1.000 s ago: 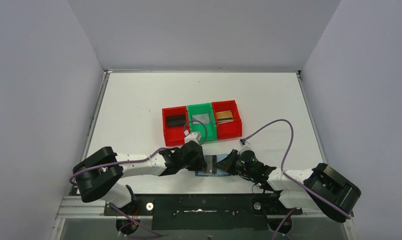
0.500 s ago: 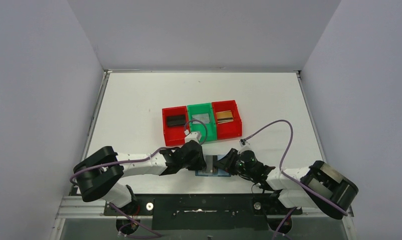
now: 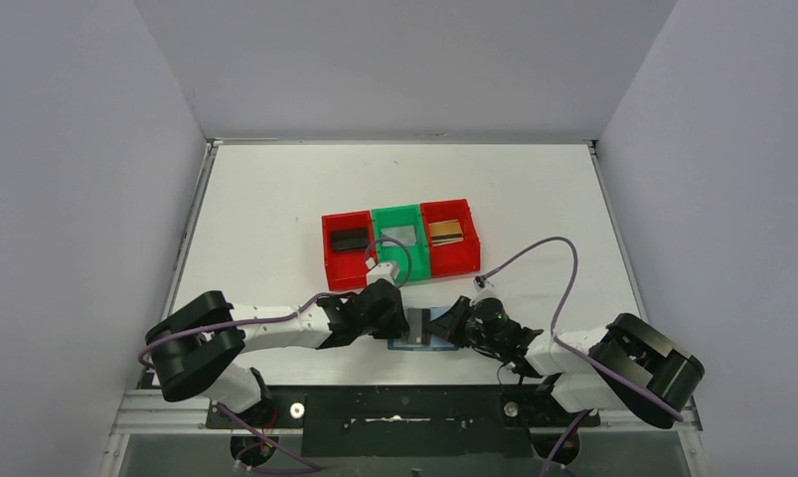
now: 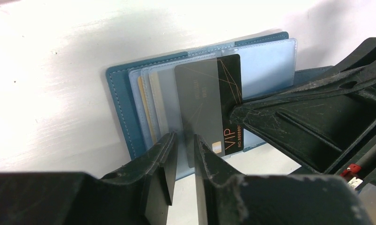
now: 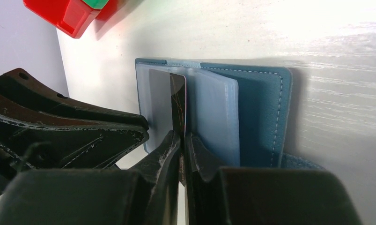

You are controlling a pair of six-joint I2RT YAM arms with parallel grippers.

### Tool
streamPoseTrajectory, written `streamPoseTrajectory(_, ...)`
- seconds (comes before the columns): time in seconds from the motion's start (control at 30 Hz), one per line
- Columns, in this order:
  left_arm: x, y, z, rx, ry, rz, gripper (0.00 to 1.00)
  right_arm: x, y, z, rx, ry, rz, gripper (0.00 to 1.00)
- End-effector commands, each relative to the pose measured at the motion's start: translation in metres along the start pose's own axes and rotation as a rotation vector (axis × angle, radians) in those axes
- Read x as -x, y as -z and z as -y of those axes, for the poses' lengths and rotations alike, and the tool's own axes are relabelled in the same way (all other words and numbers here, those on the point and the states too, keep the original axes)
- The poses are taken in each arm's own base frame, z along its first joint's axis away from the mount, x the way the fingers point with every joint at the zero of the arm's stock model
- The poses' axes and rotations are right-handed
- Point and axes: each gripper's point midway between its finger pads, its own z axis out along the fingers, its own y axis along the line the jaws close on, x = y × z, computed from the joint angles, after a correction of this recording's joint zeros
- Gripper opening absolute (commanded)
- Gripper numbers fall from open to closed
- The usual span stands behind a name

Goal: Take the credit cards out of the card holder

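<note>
On the white table point(image 3: 275, 199) the left gripper point(image 4: 182, 145) rests, slightly open, on a pocket leaf of the limp card holder point(image 4: 120, 108), while the right gripper point(image 5: 182, 140) clamps one edge of the stiff, probably slick black card point(image 4: 228, 93).

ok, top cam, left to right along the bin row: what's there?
left red bin with a black card → green bin with a grey card → right red bin with a gold-brown card
</note>
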Motion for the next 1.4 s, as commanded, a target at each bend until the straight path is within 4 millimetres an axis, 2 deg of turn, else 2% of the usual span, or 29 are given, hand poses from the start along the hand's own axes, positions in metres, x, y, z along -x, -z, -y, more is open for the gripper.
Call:
streamPoseTrajectory(0.0, 0.003, 0.006, -0.008, 0.044, -0.008, 0.012, 0.23, 0.01, -0.001, 0.015, -0.085, 0.038, 0.042, 0.01)
streamPoseTrajectory(0.03, 0.006, 0.008, -0.005, 0.033, -0.01, 0.023, 0.25, 0.01, -0.001, 0.015, -0.088, 0.04, 0.043, 0.01)
streamPoseTrajectory(0.13, 0.031, 0.019, 0.025, -0.045, -0.02, 0.084, 0.35, 0.011, 0.0, 0.017, -0.096, 0.04, 0.048, 0.0)
streamPoseTrajectory(0.23, 0.049, 0.028, 0.049, -0.122, -0.032, 0.131, 0.4, 0.011, 0.0, 0.017, -0.096, 0.039, 0.048, 0.0)
streamPoseTrajectory(0.3, 0.055, 0.032, 0.062, -0.172, -0.036, 0.15, 0.42, 0.01, 0.0, 0.018, -0.099, 0.038, 0.046, 0.0)
streamPoseTrajectory(0.4, 0.055, 0.029, 0.07, -0.206, -0.045, 0.145, 0.44, 0.01, 0.0, 0.018, -0.097, 0.036, 0.045, 0.0)
streamPoseTrajectory(0.5, 0.045, 0.016, 0.063, -0.183, -0.043, 0.108, 0.44, 0.01, 0.0, 0.017, -0.091, 0.032, 0.048, 0.0)
streamPoseTrajectory(0.7, 0.013, -0.008, 0.021, -0.023, 0.019, 0.017, 0.41, 0.014, 0.004, 0.011, -0.058, 0.049, 0.051, 0.01)
streamPoseTrajectory(0.87, -0.005, -0.015, 0.011, -0.018, 0.027, -0.029, 0.37, 0.02, 0.007, 0.0, -0.015, 0.058, 0.045, 0.03)
streamPoseTrajectory(1.17, -0.01, -0.012, -0.004, 0.034, 0.018, -0.036, 0.31, 0.023, 0.009, -0.021, 0.088, 0.033, 0.052, 0.2)
streamPoseTrajectory(1.27, -0.011, -0.012, -0.006, 0.039, 0.017, -0.037, 0.3, 0.023, 0.005, -0.022, 0.097, 0.021, 0.05, 0.2)
streamPoseTrajectory(1.37, -0.012, -0.012, -0.008, 0.047, 0.017, -0.04, 0.28, 0.023, 0.002, -0.022, 0.105, 0.01, 0.044, 0.17)
